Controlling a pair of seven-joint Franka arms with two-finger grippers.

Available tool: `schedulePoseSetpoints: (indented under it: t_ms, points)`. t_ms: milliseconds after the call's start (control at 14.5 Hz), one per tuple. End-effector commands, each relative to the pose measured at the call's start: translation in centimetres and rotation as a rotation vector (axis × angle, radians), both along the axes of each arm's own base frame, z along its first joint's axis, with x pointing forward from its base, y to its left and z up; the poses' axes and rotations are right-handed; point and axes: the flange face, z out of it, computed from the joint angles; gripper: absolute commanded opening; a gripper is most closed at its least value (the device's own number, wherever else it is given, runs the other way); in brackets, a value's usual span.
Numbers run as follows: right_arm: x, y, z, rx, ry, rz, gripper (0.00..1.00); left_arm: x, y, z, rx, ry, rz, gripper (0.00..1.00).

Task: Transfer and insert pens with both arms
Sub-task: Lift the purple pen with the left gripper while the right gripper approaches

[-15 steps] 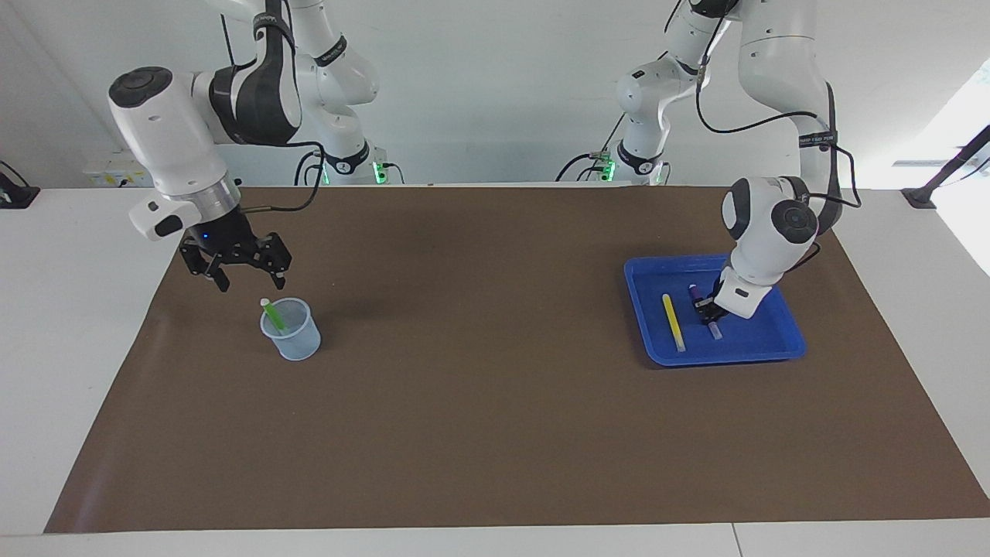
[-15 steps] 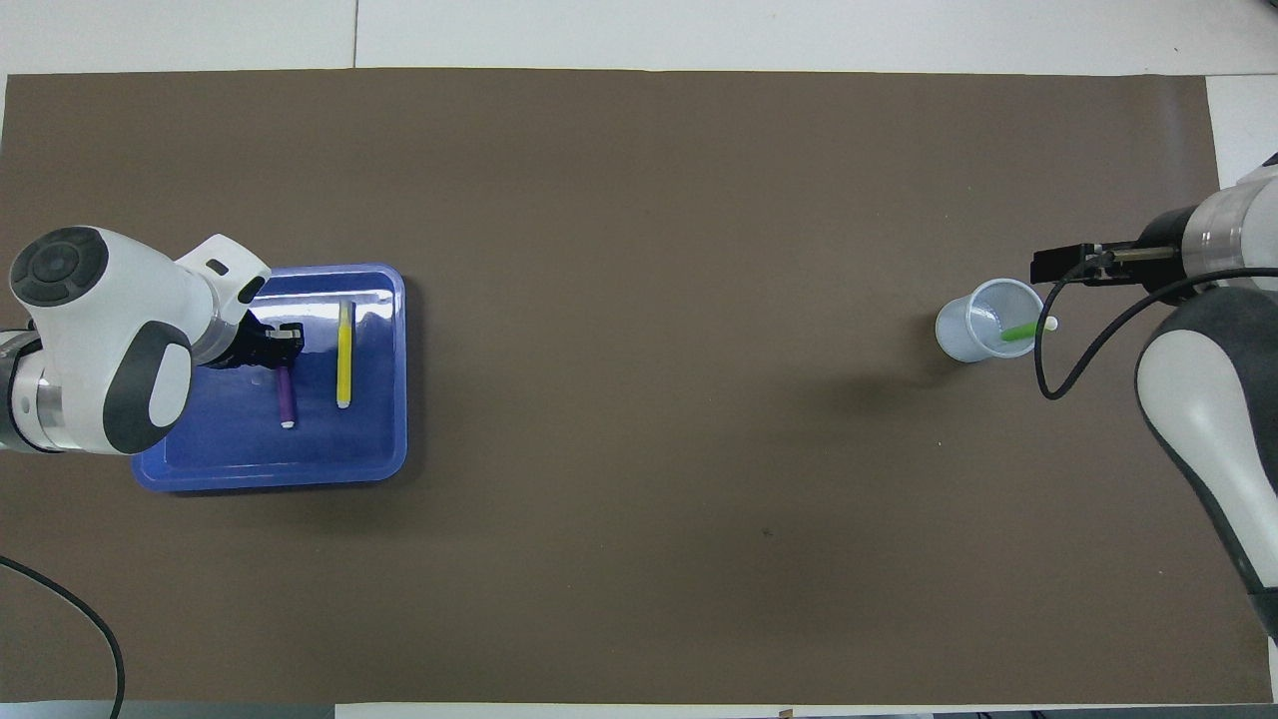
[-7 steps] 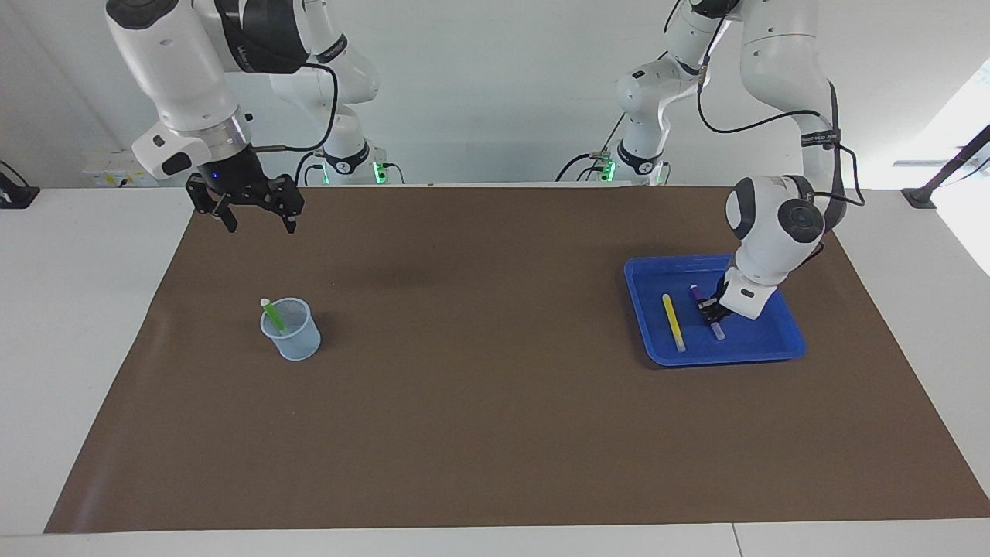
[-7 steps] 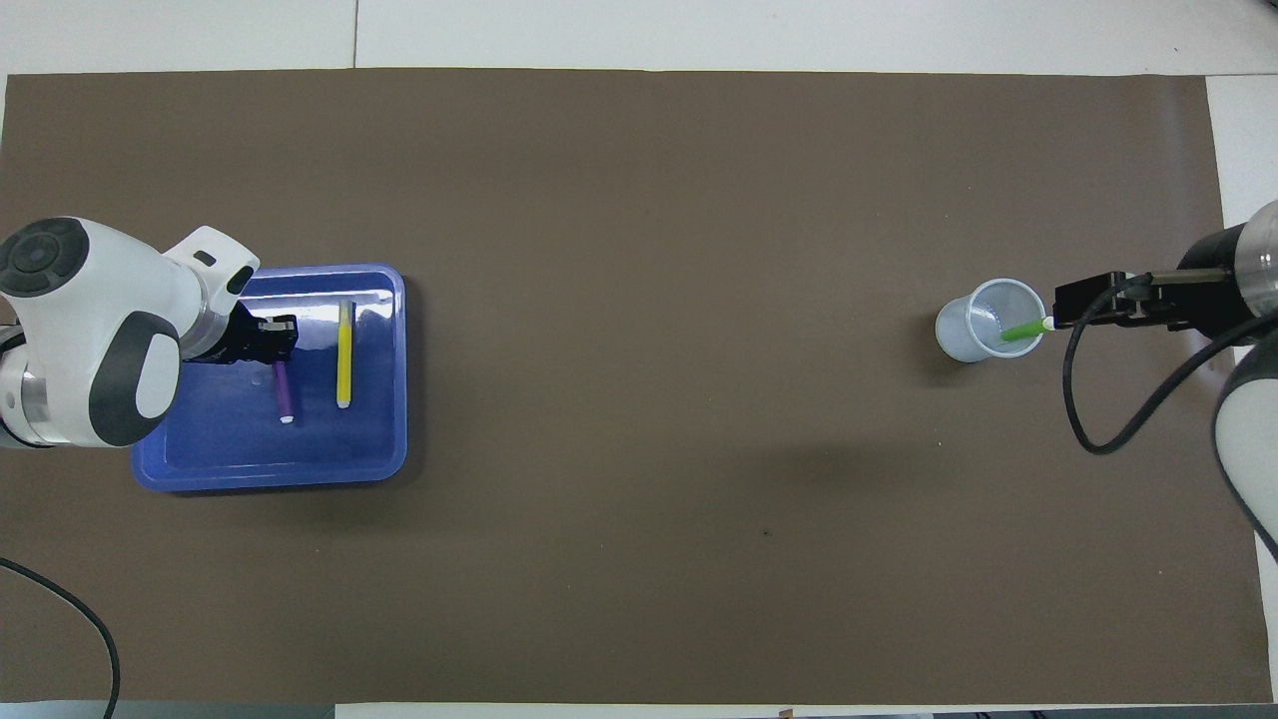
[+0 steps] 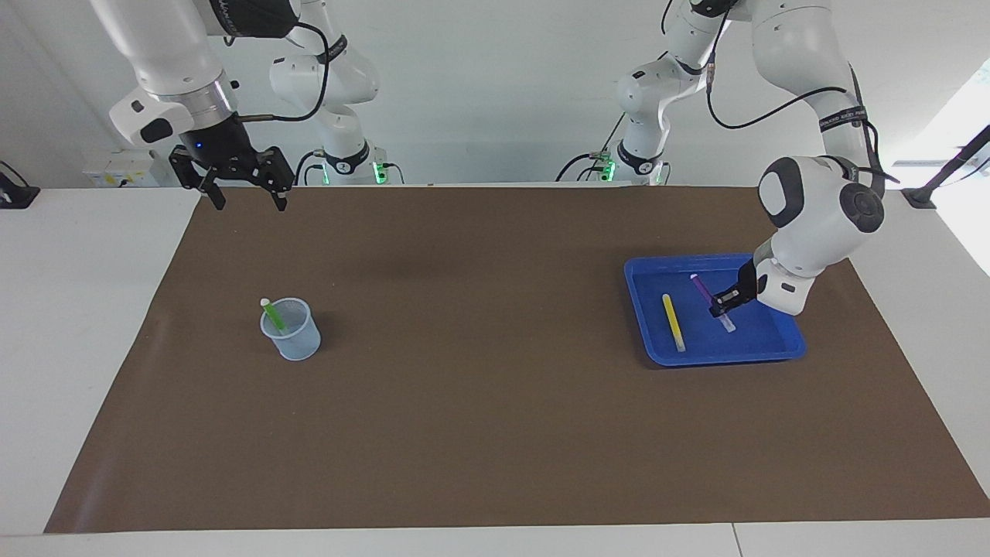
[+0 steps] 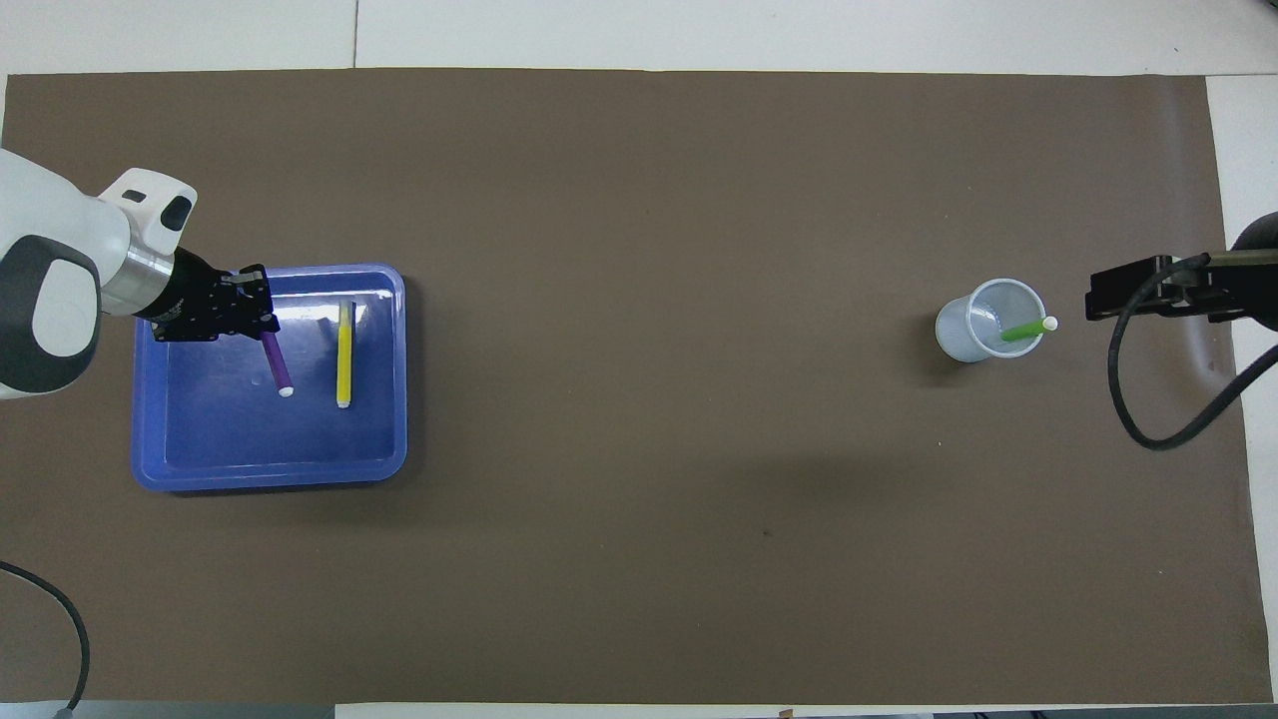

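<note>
A robotics lab: white robot arms (image 5: 804, 232) at a brown-matted table (image 5: 495, 433).

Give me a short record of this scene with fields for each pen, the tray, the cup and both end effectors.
green pen: standing tilted in the clear plastic cup
purple pen: gripped by the left end effector, over the blue plastic tray
yellow pen: lying flat in the tray
right end effector: open, empty, raised over the brown mat
</note>
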Motion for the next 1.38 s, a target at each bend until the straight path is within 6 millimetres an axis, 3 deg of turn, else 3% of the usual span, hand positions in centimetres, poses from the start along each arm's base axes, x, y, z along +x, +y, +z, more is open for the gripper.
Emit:
schedulePoseSetpoints:
  t_ms: [0, 275, 619, 756, 1031, 1100, 1306]
  points:
    - [0.8, -0.5, 0.9, -0.014, 0.004, -0.017, 1.0, 0.2, -1.7, 3.3, -0.06, 0.065, 0.153, 0.0]
    - [1.2, -0.7, 0.8, -0.013, 0.004, -0.02, 1.0, 0.7, -6.9, 8.7, -0.22, 0.187, 0.483, 0.0]
    - [1.3, 0.1, 1.0, 0.007, 0.006, -0.012, 1.0, -0.9, -14.8, 11.4, -0.353, 0.399, 0.741, 0.0]
    - [1.3, 3.0, 1.1, 0.089, -0.001, -0.009, 1.0, -1.6, -16.9, 12.1, -0.405, 0.5, 0.817, 0.0]
    - [2.1, 6.6, 2.3, 0.383, -0.037, -0.127, 1.0, -3.9, -21.1, 12.5, -0.514, 0.658, 0.877, 0.0]
    - [1.9, 8.8, 2.7, 0.432, -0.043, -0.13, 1.0, -4.4, -21.9, 12.2, -0.532, 0.691, 0.903, 0.0]
    - [2.6, 13.0, 3.4, 0.572, -0.072, -0.208, 1.0, -6.2, -25.9, 11.4, -0.583, 0.7, 0.955, 0.0]
